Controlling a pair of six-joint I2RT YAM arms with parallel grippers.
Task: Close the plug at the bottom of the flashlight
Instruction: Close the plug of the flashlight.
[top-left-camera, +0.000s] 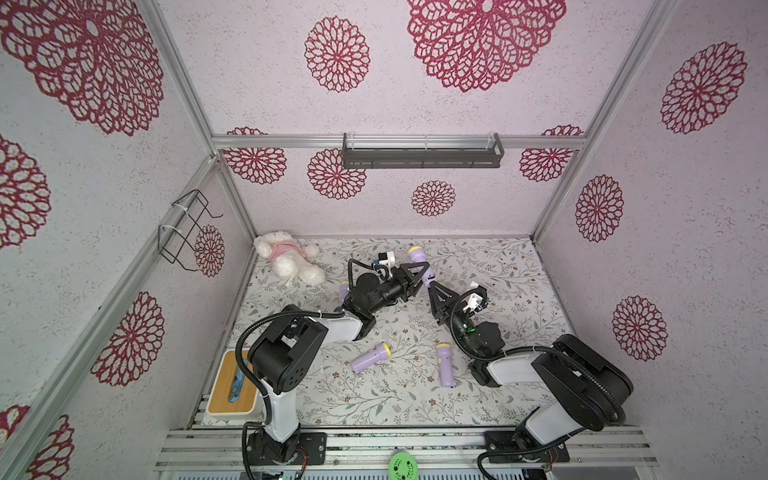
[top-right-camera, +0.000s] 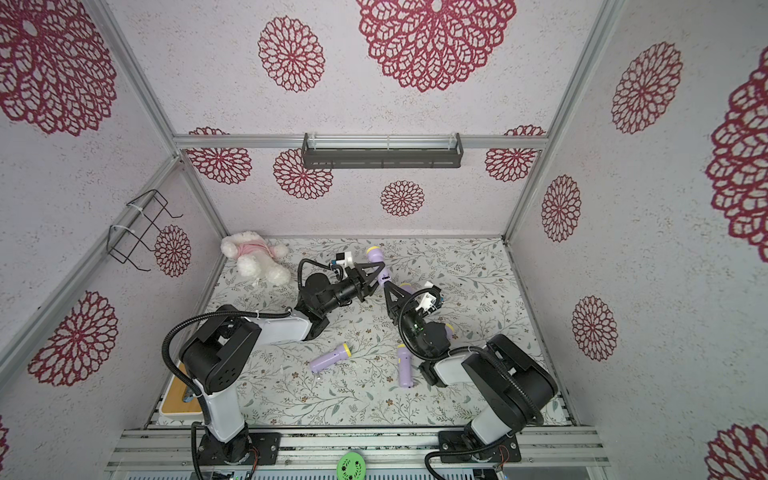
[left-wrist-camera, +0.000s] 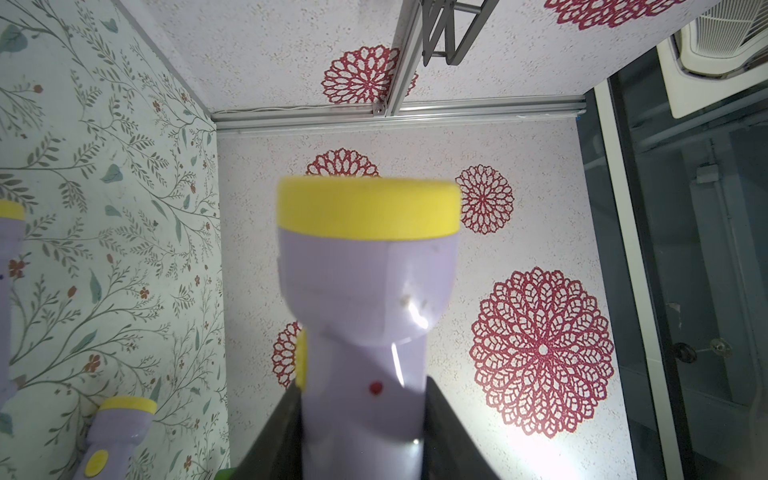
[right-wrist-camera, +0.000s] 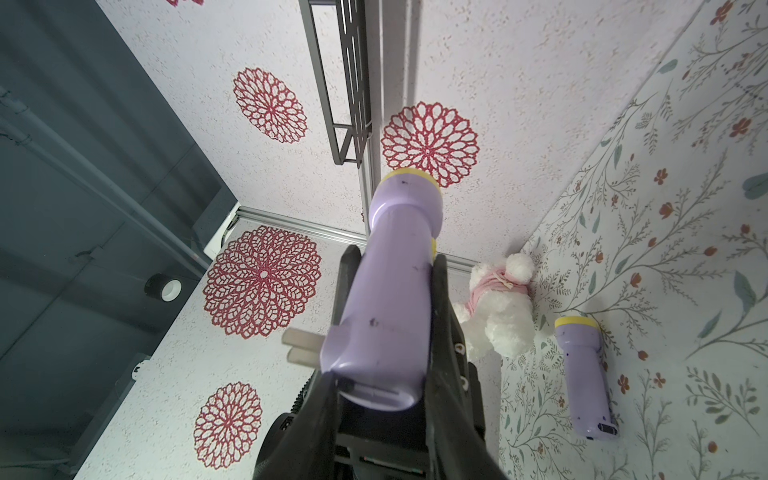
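Observation:
A lilac flashlight (top-left-camera: 419, 262) with a yellow head is held above the table, its head towards the back wall. My left gripper (top-left-camera: 423, 273) is shut on its mid body; in the left wrist view the fingers (left-wrist-camera: 442, 419) press both sides of the flashlight (left-wrist-camera: 365, 332). My right gripper (top-left-camera: 432, 287) is closing on the flashlight's bottom end (right-wrist-camera: 386, 316). The plug (right-wrist-camera: 300, 345) shows as two pale prongs sticking out sideways near the base, folded out.
Several more lilac flashlights lie on the floral table, two at the front (top-left-camera: 370, 356) (top-left-camera: 445, 365). A white plush toy (top-left-camera: 286, 257) lies back left. A wood-topped tissue box (top-left-camera: 230, 386) sits front left. A wire basket (top-left-camera: 187, 228) and a shelf (top-left-camera: 422, 151) hang on the walls.

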